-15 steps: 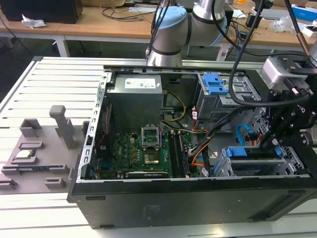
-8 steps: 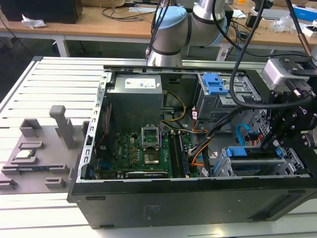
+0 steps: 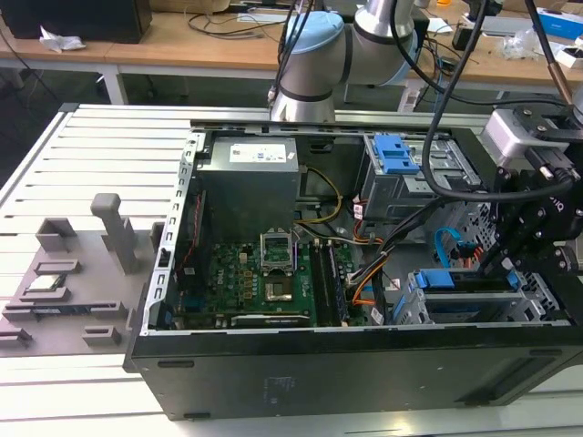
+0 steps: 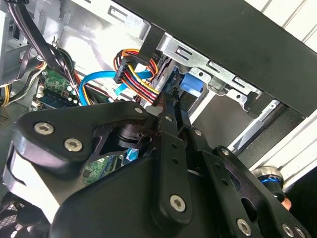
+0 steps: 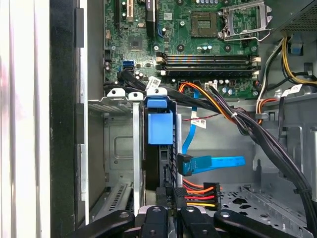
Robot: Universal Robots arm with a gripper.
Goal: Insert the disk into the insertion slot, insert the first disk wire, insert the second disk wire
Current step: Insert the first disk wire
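- Gripper [image 4: 173, 106]: fingers drawn narrow. In both wrist views they appear to pinch the black plug of the multi-coloured disk wire [image 5: 200, 191]. The grip is judged, since the contact faces are hidden.
- Multi-coloured disk wire: a red, orange, yellow and black bundle. Its plug sits just beside the disk's exposed edge. I cannot tell whether it is seated.
- Disk [image 5: 160, 128]: stands on edge inside the insertion slot [image 5: 119, 144], with its blue carrier tab uppermost. It lies in the computer case [image 3: 319, 364], in the near corner at the exterior view's right. Insertion looks complete.
- Blue disk wire [image 5: 218, 162]: a flat ribbon whose plug rests against the disk's edge, close to the multi-coloured plug. It may already be connected, but this is not certain.
- Step in hand, judged: seating the multi-coloured plug.
  - Keep the plug square to the disk's connector edge.
  - Press straight along the socket line without rocking.
  - Hold the bundle slack enough that it does not pull the plug askew.
  - Keep the fingers off the blue plug beside it.
- Black cable loom [image 5: 267, 144]: crosses the case diagonally beyond the slot and could snag.
- Motherboard [image 5: 143, 44]: on the case floor, further in.
- Power supply [image 3: 250, 177]: at the case's far edge.
- Slatted table [image 3: 91, 146]: carries the case. A grey fixture [image 3: 64, 273] stands near its edge at the exterior view's left.
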